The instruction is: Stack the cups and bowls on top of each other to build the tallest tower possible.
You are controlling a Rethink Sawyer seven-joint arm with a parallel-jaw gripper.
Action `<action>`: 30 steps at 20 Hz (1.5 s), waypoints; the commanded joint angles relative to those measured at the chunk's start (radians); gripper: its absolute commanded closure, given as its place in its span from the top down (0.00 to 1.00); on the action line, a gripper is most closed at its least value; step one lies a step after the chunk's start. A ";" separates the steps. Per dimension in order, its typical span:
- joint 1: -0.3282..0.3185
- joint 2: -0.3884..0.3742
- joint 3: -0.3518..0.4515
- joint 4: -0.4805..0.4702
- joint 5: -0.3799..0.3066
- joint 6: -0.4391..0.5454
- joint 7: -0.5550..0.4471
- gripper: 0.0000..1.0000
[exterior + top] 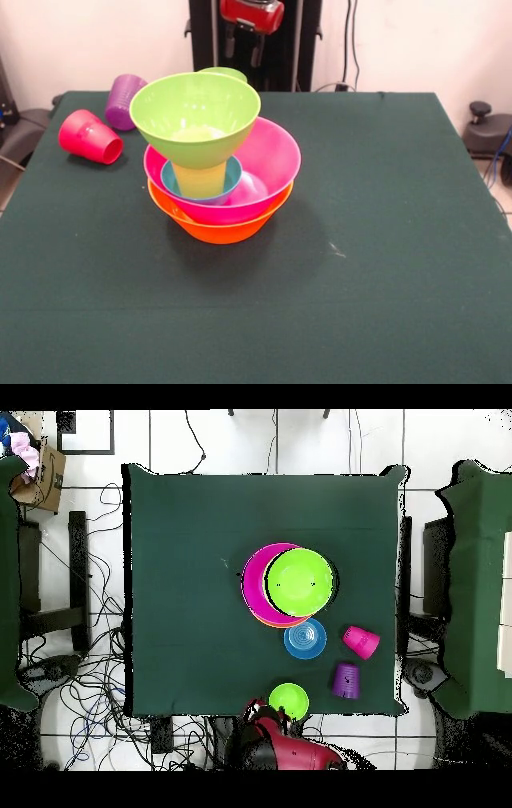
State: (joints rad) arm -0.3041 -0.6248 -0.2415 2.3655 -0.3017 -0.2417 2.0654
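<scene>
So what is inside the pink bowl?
In the pink bowl sits a blue bowl holding the yellow cup, which carries the green bowl. A pale rounded shape beside the blue bowl is unclear. The green bowl hides the rest from overhead.

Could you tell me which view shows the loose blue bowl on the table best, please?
The overhead view: the blue bowl lies open to the camera, upright, beside the tower and apart from the red cup. In the front view the tower hides it; the blue seen there is another bowl, inside the pink one.
</scene>
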 commanded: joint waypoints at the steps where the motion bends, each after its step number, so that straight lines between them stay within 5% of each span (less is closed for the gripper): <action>1: 0.010 0.078 0.104 -0.122 -0.006 0.056 0.077 1.00; 10: 0.023 0.146 0.085 -0.150 -0.009 -0.015 0.086 1.00; 30: -0.017 0.122 0.112 -0.186 -0.031 0.034 0.060 1.00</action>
State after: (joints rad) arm -0.3144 -0.5522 -0.2321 2.3142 -0.3017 -0.2417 2.0654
